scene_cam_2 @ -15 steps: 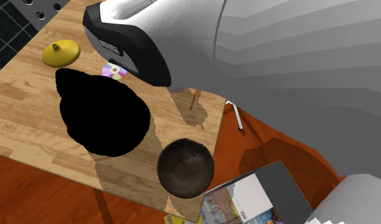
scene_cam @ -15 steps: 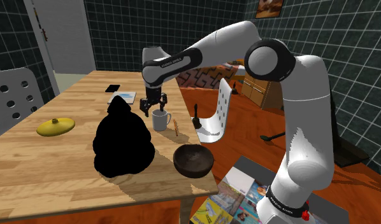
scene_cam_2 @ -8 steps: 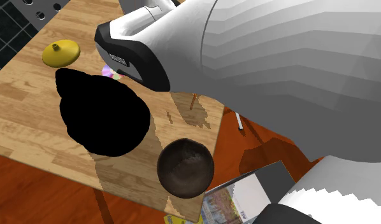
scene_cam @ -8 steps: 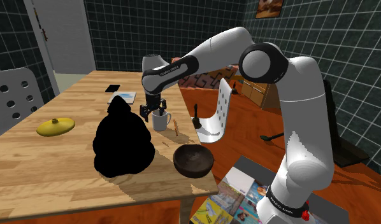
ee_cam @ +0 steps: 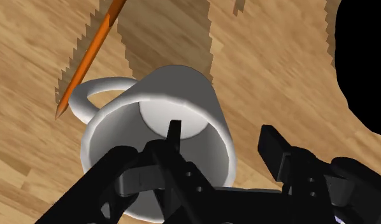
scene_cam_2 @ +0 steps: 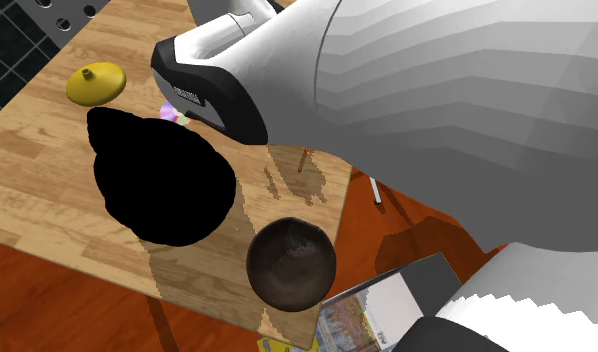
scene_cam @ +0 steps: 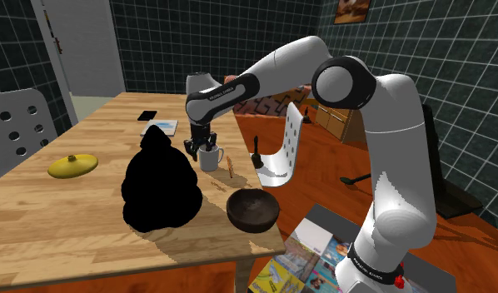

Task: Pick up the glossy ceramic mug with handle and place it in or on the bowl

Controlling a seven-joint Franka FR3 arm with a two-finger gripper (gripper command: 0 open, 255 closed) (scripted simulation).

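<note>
Two black fingers of the gripper [scene_cam: 201,150] point down at the white mug [scene_cam: 211,159] in the shoulder view; the mug stands upright on the wooden table [scene_cam: 72,216], right at the jaws. A dark bowl [scene_cam: 253,210] sits well apart from the jaws, toward the stand, and a black shape [scene_cam: 160,187] rises just beside them.

From the second exterior view, the bowl [scene_cam_2: 291,264] lies near the table's edge, next to the black shape [scene_cam_2: 162,175].

At the wrist view, the gripper [ee_cam: 222,137] is spread wide astride the mug's [ee_cam: 176,83] wall. One finger is inside the cup, the other outside and clear of it, gripping nothing. An orange pencil [ee_cam: 87,60] lies beyond the handle.
</note>
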